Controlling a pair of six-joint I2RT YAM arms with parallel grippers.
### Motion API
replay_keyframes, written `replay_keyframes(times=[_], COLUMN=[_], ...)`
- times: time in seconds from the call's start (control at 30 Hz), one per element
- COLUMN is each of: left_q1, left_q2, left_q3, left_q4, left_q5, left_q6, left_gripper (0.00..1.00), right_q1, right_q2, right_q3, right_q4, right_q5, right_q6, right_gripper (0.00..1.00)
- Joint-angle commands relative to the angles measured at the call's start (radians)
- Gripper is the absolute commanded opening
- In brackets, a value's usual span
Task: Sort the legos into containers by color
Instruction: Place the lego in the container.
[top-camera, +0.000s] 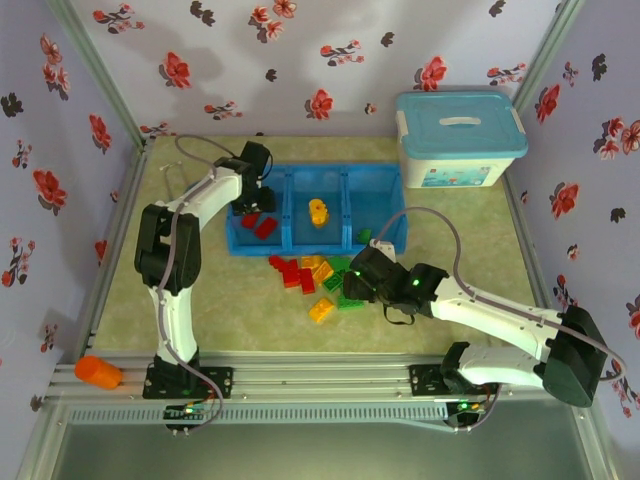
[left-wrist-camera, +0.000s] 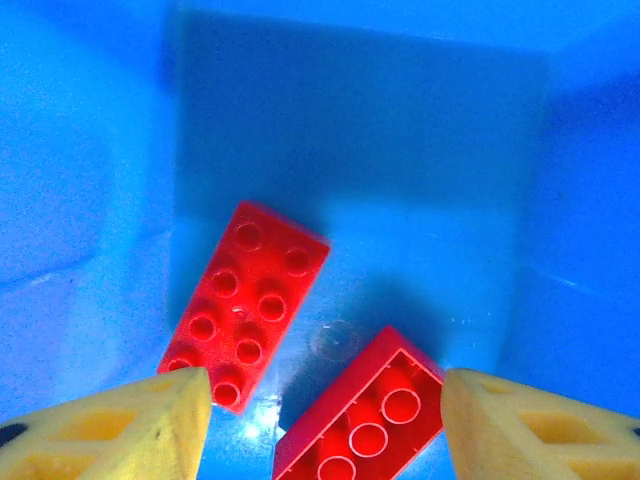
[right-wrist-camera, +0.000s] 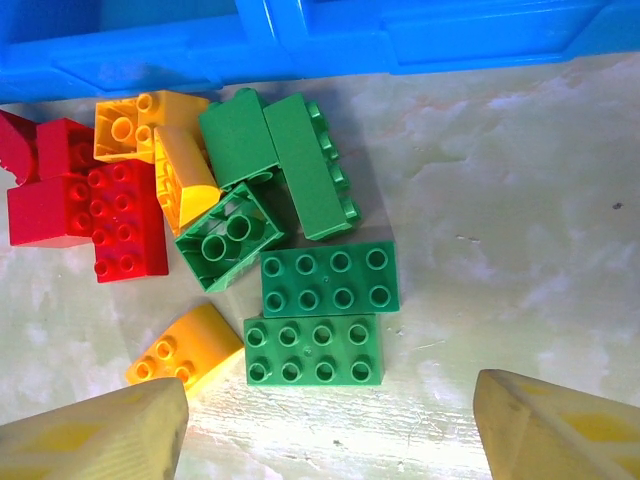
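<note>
The blue three-compartment tray (top-camera: 345, 170) lies at the table's middle. My left gripper (top-camera: 250, 205) hangs open inside the left compartment. In the left wrist view its jaws (left-wrist-camera: 325, 405) stand wide apart above two loose red bricks, one studs-up (left-wrist-camera: 245, 300) and one hollow-side-up (left-wrist-camera: 365, 420). A yellow brick (top-camera: 318, 211) lies in the middle compartment. In front of the tray sits the mixed pile (top-camera: 312, 280). My right gripper (top-camera: 360, 280) hovers open (right-wrist-camera: 330, 435) just short of two flat green bricks (right-wrist-camera: 313, 350) (right-wrist-camera: 330, 278). Yellow (right-wrist-camera: 185, 350) and red (right-wrist-camera: 90, 205) bricks lie left of them.
A white box with a light-blue lid (top-camera: 460, 138) stands at the back right, beside the tray. An orange object (top-camera: 97, 372) rests on the front rail at the left. Floral walls close in the table on three sides. The tray's front wall (right-wrist-camera: 300, 40) borders the pile.
</note>
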Motion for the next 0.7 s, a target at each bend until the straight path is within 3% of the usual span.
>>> replay_keyframes(times=[0.0, 0.3, 0.67], left_q1=[0.007, -0.023, -0.059], left_q2=[-0.076, -0.365, -0.776], left_q3=[0.01, -0.157, -0.538], left_q4=[-0.02, 0.026, 0.068], left_q5=[0.014, 0.03, 0.031], left_q6=[-0.003, -0.033, -0.105], left_gripper=[0.64, 0.66, 0.68], right_q1=[0.009, 0.012, 0.025], right_q2=[0.013, 0.133, 0.301], right_q3=[0.001, 0.042, 0.083], right_q4=[-0.016, -0.043, -0.001], right_q5=[0.03, 0.02, -0.008], right_q6=[0.022, 0.028, 0.052], right_gripper=[0.84, 0.84, 0.84])
